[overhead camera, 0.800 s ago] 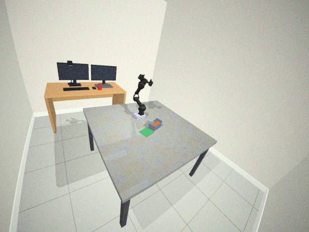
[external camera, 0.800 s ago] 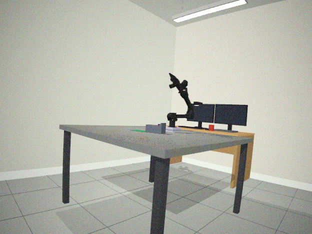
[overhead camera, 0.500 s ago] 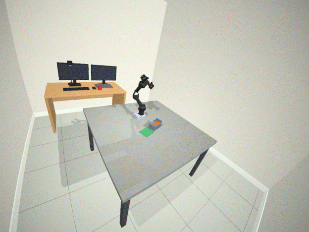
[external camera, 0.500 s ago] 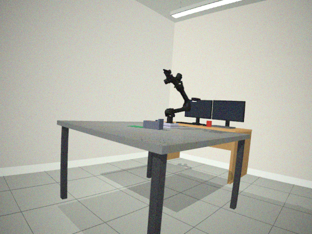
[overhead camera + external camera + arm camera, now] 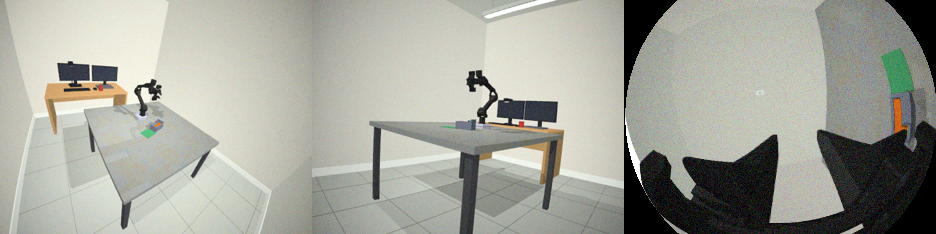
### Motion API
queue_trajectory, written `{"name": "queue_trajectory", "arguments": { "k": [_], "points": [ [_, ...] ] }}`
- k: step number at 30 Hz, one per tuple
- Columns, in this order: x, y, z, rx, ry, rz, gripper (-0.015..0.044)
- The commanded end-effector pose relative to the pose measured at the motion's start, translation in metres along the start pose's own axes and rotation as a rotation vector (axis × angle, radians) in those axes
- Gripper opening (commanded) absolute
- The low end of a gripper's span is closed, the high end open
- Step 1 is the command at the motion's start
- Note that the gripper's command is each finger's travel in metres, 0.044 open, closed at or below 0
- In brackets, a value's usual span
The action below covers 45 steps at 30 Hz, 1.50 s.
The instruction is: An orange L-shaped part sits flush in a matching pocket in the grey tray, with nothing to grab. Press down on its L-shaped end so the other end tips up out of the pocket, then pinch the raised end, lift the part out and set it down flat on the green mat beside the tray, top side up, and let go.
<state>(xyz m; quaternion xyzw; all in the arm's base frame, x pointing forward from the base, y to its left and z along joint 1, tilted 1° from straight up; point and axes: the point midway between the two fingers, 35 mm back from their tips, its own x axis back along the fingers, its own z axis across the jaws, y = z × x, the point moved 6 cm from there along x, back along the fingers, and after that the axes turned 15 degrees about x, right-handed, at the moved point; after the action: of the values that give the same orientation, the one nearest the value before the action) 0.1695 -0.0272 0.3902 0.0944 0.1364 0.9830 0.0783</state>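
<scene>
The orange L-shaped part (image 5: 158,124) (image 5: 897,112) lies in the pocket of the grey tray (image 5: 153,128) (image 5: 464,125) (image 5: 906,101) and looks level. The tray's wall hides it in the exterior view. In the wrist view the right finger reaches its lower end in the picture. The green mat (image 5: 148,133) (image 5: 448,127) (image 5: 898,70) lies flat beside the tray with nothing on it. My gripper (image 5: 160,95) (image 5: 467,81) (image 5: 797,137) is partly open and empty, high above the table and well away from the tray, pointing sideways rather than down.
The tray and mat rest on the large grey table (image 5: 151,163) (image 5: 425,133), close to the arm's white base (image 5: 140,116) (image 5: 483,125). The tray has raised walls. A wooden desk (image 5: 55,93) with monitors and a red cup (image 5: 100,88) (image 5: 521,124) stands behind the table.
</scene>
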Motion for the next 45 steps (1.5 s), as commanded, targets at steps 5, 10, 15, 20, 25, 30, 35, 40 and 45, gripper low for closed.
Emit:
{"name": "queue_trajectory", "arguments": {
  "k": [5, 10, 15, 20, 25, 30, 35, 40, 45],
  "points": [
    [-0.075, -0.054, -0.048, 0.634, -0.378, 0.416, 0.018],
    [-0.097, -0.084, -0.076, 0.945, -0.495, 0.697, 0.018],
    [-0.11, -0.113, -0.104, 1.233, -0.557, 1.026, 0.018],
    [-0.115, -0.14, -0.131, 1.472, -0.559, 1.388, 0.018],
    [-0.115, -0.143, -0.134, 1.499, -0.554, 1.438, 0.018],
    [-0.115, -0.143, -0.134, 1.499, -0.554, 1.438, 0.018],
    [-0.115, -0.143, -0.134, 1.499, -0.554, 1.438, 0.018],
    [-0.124, -0.153, -0.164, 1.499, -0.554, 1.438, 0.018],
    [-0.13, -0.164, -0.204, 1.499, -0.554, 1.438, 0.018]
  ]
}}
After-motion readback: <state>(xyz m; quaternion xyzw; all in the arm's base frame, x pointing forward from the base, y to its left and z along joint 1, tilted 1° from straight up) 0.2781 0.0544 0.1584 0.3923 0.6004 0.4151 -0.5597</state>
